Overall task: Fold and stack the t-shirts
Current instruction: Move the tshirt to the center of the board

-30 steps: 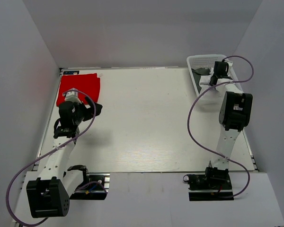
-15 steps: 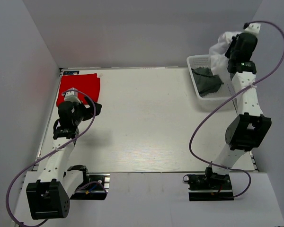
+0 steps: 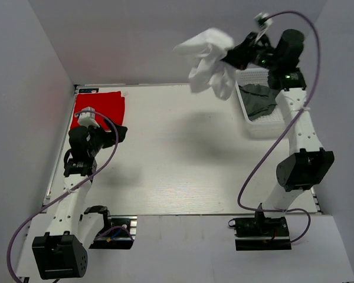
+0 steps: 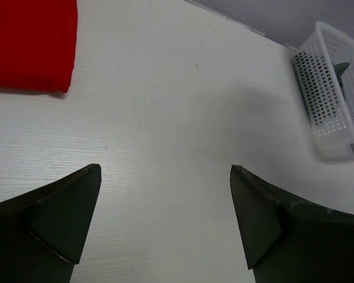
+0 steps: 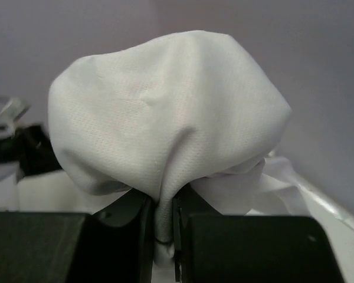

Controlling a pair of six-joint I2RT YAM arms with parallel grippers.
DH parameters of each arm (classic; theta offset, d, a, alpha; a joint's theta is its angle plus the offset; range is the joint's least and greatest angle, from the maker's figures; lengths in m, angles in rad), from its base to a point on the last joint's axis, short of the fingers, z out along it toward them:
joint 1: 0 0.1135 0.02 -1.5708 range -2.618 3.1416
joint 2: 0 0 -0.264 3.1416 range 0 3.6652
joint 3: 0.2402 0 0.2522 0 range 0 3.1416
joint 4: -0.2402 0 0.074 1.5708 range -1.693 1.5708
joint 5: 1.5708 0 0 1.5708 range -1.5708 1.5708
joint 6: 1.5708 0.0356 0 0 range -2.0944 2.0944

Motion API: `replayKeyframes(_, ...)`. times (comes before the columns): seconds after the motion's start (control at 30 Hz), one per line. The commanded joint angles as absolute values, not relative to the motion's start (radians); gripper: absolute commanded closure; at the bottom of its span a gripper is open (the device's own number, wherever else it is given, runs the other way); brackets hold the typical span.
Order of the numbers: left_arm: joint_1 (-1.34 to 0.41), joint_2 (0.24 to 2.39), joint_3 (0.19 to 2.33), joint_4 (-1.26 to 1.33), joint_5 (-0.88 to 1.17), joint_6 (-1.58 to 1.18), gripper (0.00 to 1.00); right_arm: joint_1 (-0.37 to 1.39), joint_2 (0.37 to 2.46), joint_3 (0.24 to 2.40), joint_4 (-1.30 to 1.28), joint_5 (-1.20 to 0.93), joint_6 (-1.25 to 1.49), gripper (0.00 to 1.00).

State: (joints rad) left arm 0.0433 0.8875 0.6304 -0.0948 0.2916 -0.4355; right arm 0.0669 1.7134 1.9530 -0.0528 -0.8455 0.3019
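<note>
Top external: I see right tool [image 3: 231, 57] clamped on white shirt [image 3: 207, 56], raised beside basket [image 3: 264, 127]. Left tool [image 4: 164, 194] wide open, empty.

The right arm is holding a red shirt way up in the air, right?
Not red: the right arm's fingers hold the white shirt up in the air. The top view shows it; the red shirt lies flat on the table.

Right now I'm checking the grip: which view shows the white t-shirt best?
Top external: the whole white t-shirt hangs bunched from the right gripper. Right wrist shows only a bulge pinched between the jaws; left wrist shows none of it.
</note>
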Motion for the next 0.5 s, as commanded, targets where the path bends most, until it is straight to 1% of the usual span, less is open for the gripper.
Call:
replayKeyframes(0.0,0.04,0.857,0.667,-0.058,0.359,-0.462,0.0,0.158,1.733,1.858,-0.02,-1.195,0.252,1.0)
replayKeyframes(0.03,0.04,0.857,0.667,-0.058,0.368,-0.474,0.0,0.179,1.738,1.868,-0.251,-1.036,0.086,0.85)
replayKeyframes(0.07,0.04,0.857,0.667,-0.058,0.368,-0.474,0.0,0.228,1.744,1.894,-0.347,-0.776,0.039,0.69)
replayKeyframes(0.1,0.04,0.877,0.676,-0.08,0.329,-0.503,0.0,0.238,1.738,1.861,-0.445,-0.515,0.019,0.57)
replayKeyframes(0.13,0.04,0.887,0.687,-0.09,0.31,-0.514,0.0,0.247,1.714,1.77,-0.434,-0.405,0.041,0.33)
replayKeyframes(0.17,0.04,0.896,0.687,-0.091,0.295,-0.525,0.0,0.241,1.697,1.709,-0.404,-0.195,0.066,0.21)
replayKeyframes(0.2,0.04,0.906,0.687,-0.106,0.273,-0.525,0.0,0.238,1.678,1.654,-0.321,-0.157,0.093,0.13)
replayKeyframes(0.23,0.04,0.931,0.687,-0.118,0.262,-0.538,0.0,0.235,1.625,1.505,-0.293,-0.119,0.115,0.1)
replayKeyframes(0.3,0.04,0.957,0.698,-0.132,0.25,-0.549,0.0,0.242,1.594,1.422,-0.231,-0.033,0.12,0.1)
replayKeyframes(0.33,0.04,0.971,0.698,-0.132,0.25,-0.549,0.0,0.242,1.559,1.338,-0.221,-0.038,0.124,0.1)
replayKeyframes(0.47,0.04,1.052,0.707,-0.158,0.273,-0.549,0.0,0.261,1.528,1.237,-0.219,-0.095,0.156,0.1)
